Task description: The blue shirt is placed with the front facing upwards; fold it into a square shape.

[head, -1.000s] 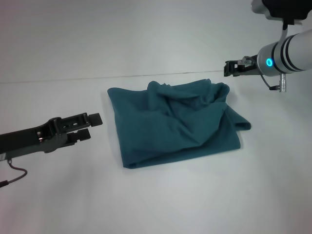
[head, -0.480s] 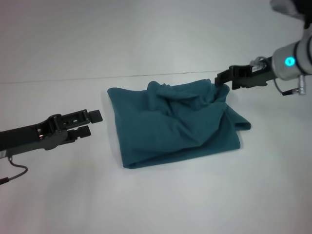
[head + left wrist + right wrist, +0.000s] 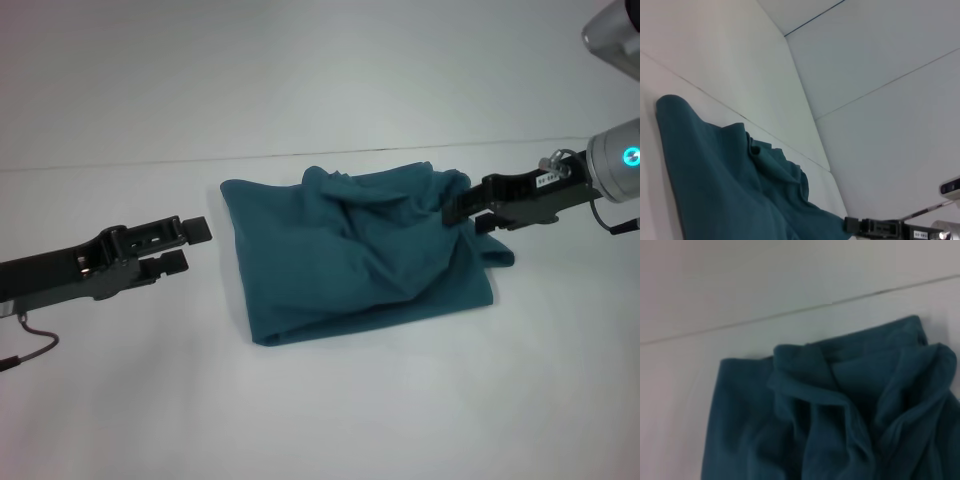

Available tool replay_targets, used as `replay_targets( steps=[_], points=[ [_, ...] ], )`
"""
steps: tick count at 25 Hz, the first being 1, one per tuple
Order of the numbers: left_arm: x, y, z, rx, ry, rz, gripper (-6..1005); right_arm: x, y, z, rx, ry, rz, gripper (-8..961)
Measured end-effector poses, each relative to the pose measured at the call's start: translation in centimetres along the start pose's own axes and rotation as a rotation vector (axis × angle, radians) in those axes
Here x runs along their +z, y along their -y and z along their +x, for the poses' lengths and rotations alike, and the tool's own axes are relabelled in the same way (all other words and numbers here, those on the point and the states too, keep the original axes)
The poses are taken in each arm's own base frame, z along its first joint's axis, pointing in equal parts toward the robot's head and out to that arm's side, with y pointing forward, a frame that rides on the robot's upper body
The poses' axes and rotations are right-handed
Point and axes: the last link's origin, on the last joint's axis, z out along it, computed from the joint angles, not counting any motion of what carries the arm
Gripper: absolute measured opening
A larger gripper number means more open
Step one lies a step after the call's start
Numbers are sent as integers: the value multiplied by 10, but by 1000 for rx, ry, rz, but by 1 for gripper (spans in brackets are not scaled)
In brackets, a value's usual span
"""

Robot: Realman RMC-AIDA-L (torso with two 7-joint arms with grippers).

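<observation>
Right hand moves to the shirt's far right corner

The right hand has moved across, its fingers now above the rumpled teal-blue cotton shirt; their spread I cannot tell. The left hand, wide open, has barely shifted, apart from the shirt's left edge, with bare white desk all round.

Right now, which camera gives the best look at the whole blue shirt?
The head view: it shows the whole blue shirt lying bunched on the table, between the left gripper and right gripper. The left wrist view cuts off part of it, and the right wrist view shows only rumpled folds.
</observation>
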Motion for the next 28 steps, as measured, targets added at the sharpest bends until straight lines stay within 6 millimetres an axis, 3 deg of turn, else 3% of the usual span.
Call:
replay_targets(
  steps=[15, 28],
  points=[
    [0, 2, -2, -2, -4, 6, 828, 17, -3, 2, 36, 18, 2, 493],
    [1, 2, -1, 1, -7, 8, 828, 17, -4, -2, 52, 42, 5, 395]
  ],
)
